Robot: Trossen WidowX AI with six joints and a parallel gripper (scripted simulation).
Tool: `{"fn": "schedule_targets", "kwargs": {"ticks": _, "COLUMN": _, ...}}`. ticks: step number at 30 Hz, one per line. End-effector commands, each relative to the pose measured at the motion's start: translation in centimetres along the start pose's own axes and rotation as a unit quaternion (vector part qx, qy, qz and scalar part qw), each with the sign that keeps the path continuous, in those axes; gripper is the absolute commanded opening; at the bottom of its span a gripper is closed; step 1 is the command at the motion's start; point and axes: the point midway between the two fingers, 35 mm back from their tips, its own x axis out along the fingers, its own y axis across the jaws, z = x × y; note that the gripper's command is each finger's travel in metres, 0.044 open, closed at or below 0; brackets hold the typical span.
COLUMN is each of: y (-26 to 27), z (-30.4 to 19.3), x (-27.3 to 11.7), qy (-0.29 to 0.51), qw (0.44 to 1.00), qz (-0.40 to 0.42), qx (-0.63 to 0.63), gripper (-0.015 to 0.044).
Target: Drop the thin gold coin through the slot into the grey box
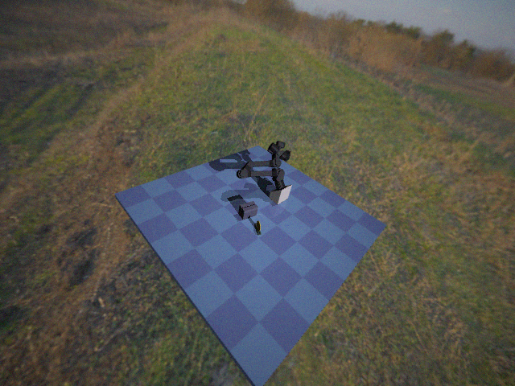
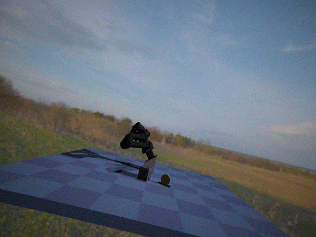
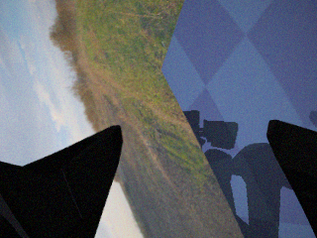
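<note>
The gold coin (image 1: 258, 226) (image 2: 165, 179) stands on its edge in the dark-green holder (image 1: 259, 233), of which little shows. The grey box (image 1: 248, 211) (image 2: 142, 174) stands closed beside it, to its left in the top and exterior views. A dark line shows on the lid in the top view, but the slot is too small to make out clearly. My gripper (image 3: 196, 131) is open, with its two black fingers wide apart and nothing between them. It is raised high with the folded arm, well away from coin and box. Neither coin nor box shows in the wrist view.
The black arm (image 1: 261, 172) (image 2: 138, 143) rises behind the box, near a pale upright panel (image 1: 282, 194) (image 2: 153, 163) at its base. All stand on a blue checkered platform (image 1: 257, 299) (image 2: 119, 204) with open edges. Grass lies beyond. The arm's shadow falls on the platform.
</note>
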Motion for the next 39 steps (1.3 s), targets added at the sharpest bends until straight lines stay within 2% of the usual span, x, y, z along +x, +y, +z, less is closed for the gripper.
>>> {"fn": "schedule_targets", "kwargs": {"ticks": 1, "y": 0.2, "z": 0.1, "x": 0.0, "qy": -0.004, "qw": 1.0, "qz": 0.003, "qx": -0.001, "gripper": 0.0374}}
{"fn": "schedule_targets", "kwargs": {"ticks": 3, "y": 1.7, "z": 1.4, "x": -0.3, "qy": -0.036, "qw": 0.999, "qz": 0.029, "qx": -0.008, "gripper": 0.0321}}
{"fn": "schedule_targets", "kwargs": {"ticks": 9, "y": 7.7, "z": 7.3, "x": -3.6, "qy": -0.201, "qw": 0.971, "qz": 0.124, "qx": -0.043, "gripper": 0.0164}}
{"fn": "schedule_targets", "kwargs": {"ticks": 16, "y": 12.3, "z": 13.9, "x": -11.3, "qy": -0.412, "qw": 0.891, "qz": 0.176, "qx": -0.073, "gripper": 0.0161}}
{"fn": "schedule_targets", "kwargs": {"ticks": 23, "y": 13.4, "z": 18.3, "x": -22.1, "qy": -0.611, "qw": 0.773, "qz": 0.156, "qx": -0.068, "gripper": 0.0161}}
{"fn": "schedule_targets", "kwargs": {"ticks": 31, "y": 10.0, "z": 19.1, "x": -35.5, "qy": -0.781, "qw": 0.623, "qz": 0.057, "qx": -0.002, "gripper": 0.0161}}
{"fn": "schedule_targets", "kwargs": {"ticks": 39, "y": 2.4, "z": 15.2, "x": -46.7, "qy": -0.852, "qw": 0.5, "qz": -0.092, "qx": 0.125, "gripper": 0.0161}}
